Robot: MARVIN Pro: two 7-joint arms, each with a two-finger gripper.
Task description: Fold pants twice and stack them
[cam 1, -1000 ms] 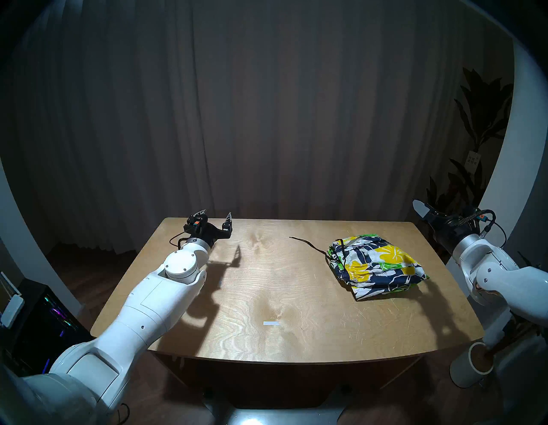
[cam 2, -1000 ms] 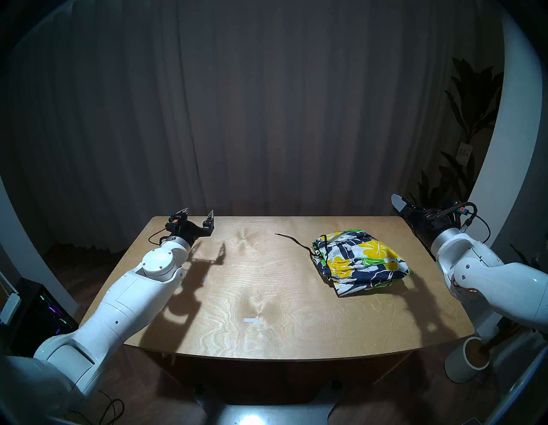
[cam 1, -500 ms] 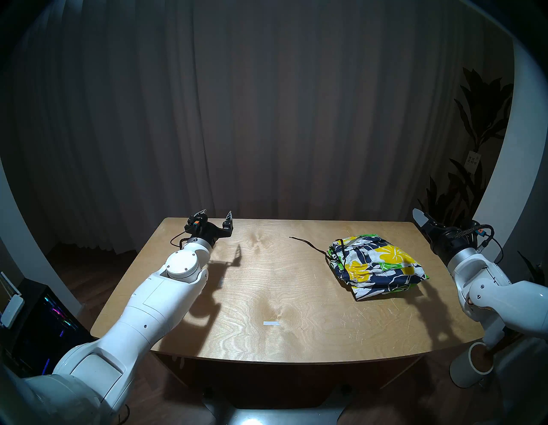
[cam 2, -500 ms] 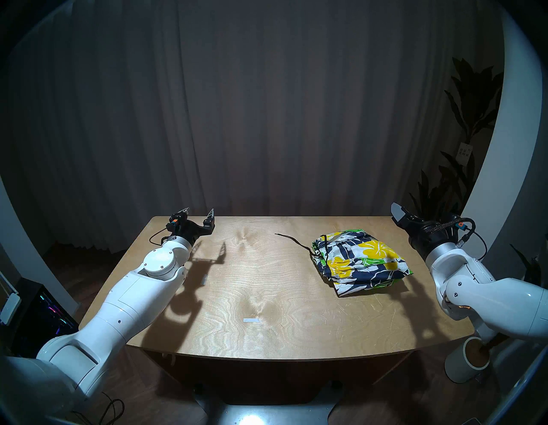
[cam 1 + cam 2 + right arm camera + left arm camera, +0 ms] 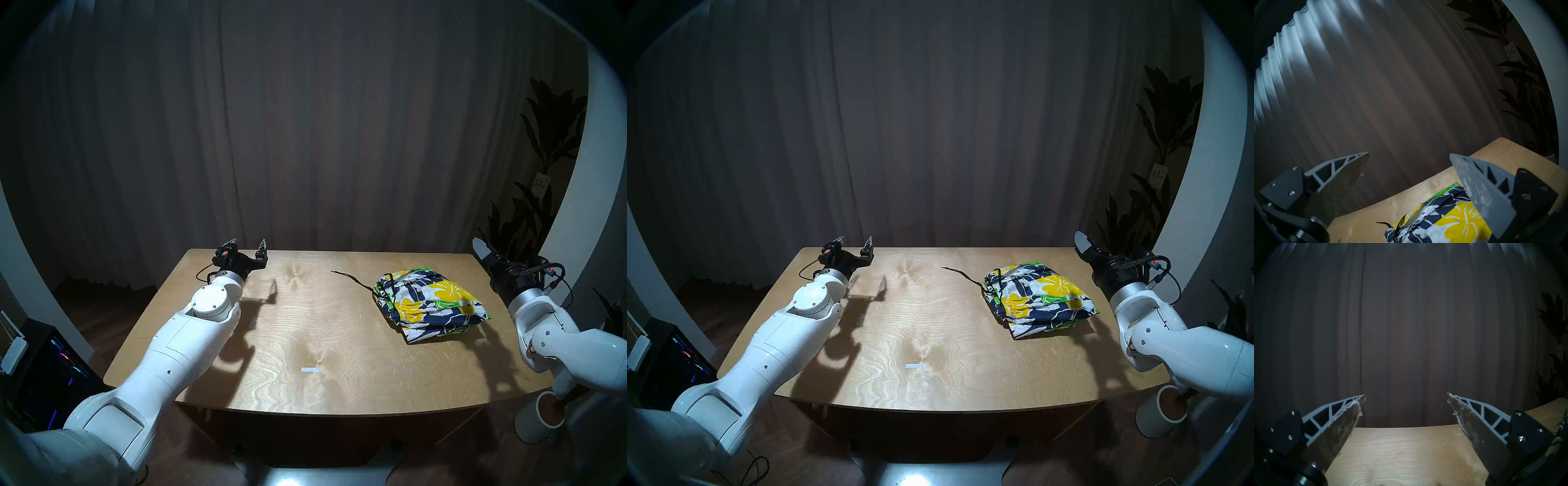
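Right tool [image 5: 483, 253] lower, nearer the shorts [image 5: 431, 303]

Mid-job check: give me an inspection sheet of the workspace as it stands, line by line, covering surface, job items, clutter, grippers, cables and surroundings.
Surface: wooden table, bare in the middle and on the left.
Job's things: floral shorts lie folded on the right half; their dark drawstring trails left across the wood. No grey shorts in view.
Clutter: two small white tape strips on the wood.
Grippers: left gripper open and empty above the far left corner; right gripper open and empty, off the right edge beside the shorts.
Cables: a black cable loops at the left wrist, another at the right wrist.
Surroundings: dark curtain behind, potted plant far right, white cylinder on the floor at right.
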